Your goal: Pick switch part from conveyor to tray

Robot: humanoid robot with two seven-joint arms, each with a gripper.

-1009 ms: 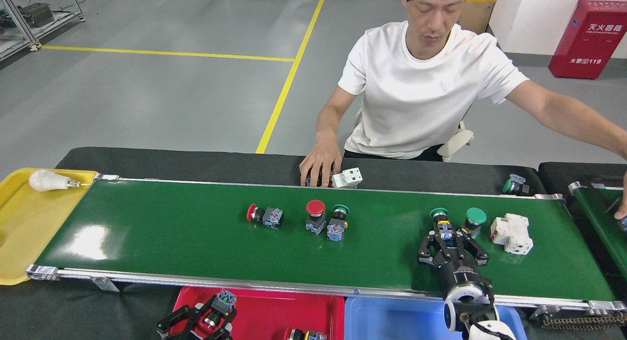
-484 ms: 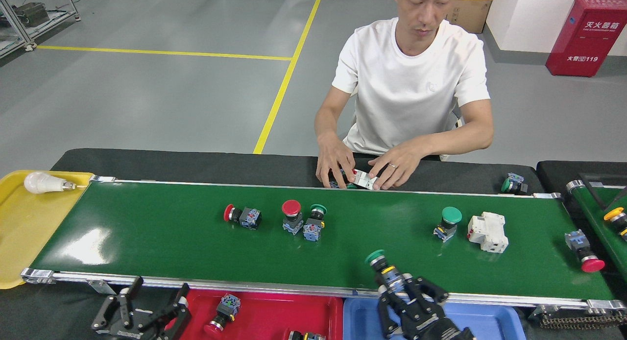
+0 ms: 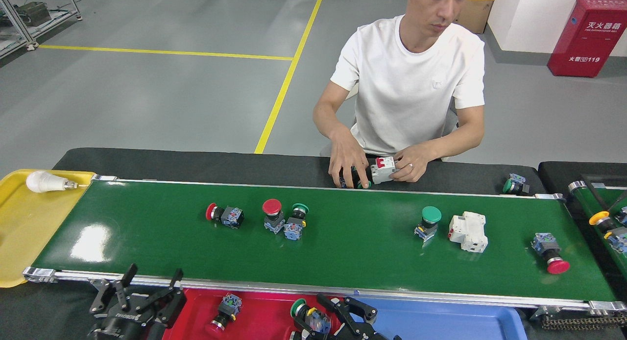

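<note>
Right fingers: the right gripper (image 3: 318, 320), black, hangs over the seam between the red plastic tray (image 3: 259, 310) and the blue plastic tray (image 3: 441, 323), just below the conveyor's near rail; its fingers are open, having released a green-capped push-button switch part with a blue contact block (image 3: 306, 314).
Released part's axis: tilted, green cap up and to the left, in the red tray's right end.
Left fingers: the left gripper (image 3: 142, 298), black, sits at the red tray's left edge, fingers spread, holding nothing.
Already in tray: a red-capped switch (image 3: 223, 313) lies in the red tray between the two grippers.
Conveyor: the long glossy dark-green belt with silver rails (image 3: 343, 261) carries more switches; a red-capped one lying on its side (image 3: 224, 215) is nearest the left gripper, beyond the near rail.
Judgement: the part is already released into the red tray.
</note>
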